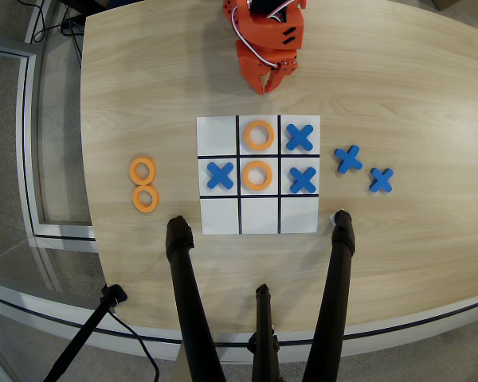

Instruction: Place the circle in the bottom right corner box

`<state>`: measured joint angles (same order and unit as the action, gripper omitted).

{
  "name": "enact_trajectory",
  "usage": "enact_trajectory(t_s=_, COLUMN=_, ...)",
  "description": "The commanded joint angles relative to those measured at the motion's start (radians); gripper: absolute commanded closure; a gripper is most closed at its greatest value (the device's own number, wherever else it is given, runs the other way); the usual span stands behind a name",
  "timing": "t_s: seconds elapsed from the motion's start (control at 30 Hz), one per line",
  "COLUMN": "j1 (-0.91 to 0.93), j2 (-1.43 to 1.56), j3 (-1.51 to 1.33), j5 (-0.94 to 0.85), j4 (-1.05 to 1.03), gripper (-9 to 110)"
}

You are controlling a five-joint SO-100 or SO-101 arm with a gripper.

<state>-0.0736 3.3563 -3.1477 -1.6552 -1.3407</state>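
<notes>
The white 3x3 board lies in the middle of the wooden table. One orange circle lies in the top middle cell and another in the centre cell. Two more orange circles lie on the table left of the board. The bottom right corner box is bare, as is the rest of the bottom row. My orange gripper hangs over the table beyond the board's top edge, its jaws together and holding nothing.
Blue X pieces lie in the top right, middle left and middle right cells. Two more lie right of the board. Black tripod legs rise over the near table edge.
</notes>
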Motion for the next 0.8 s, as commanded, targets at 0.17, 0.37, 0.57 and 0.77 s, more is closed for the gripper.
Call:
enact_trajectory(t_s=0.17, j1=0.04, j2=-0.015, j3=0.037, j5=0.049, j4=-0.012, gripper=100)
enact_trajectory(t_s=0.37, j1=0.058, j2=-0.049, j3=0.092, j5=0.049, j4=-0.02, gripper=95)
enact_trajectory(t_s=0.57, j1=0.192, j2=-0.387, j3=0.534, j5=0.086, j4=0.037, gripper=89)
enact_trajectory(t_s=0.77, j1=0.299, j2=-0.871, j3=0.877, j5=0.127, j4=0.179, gripper=89)
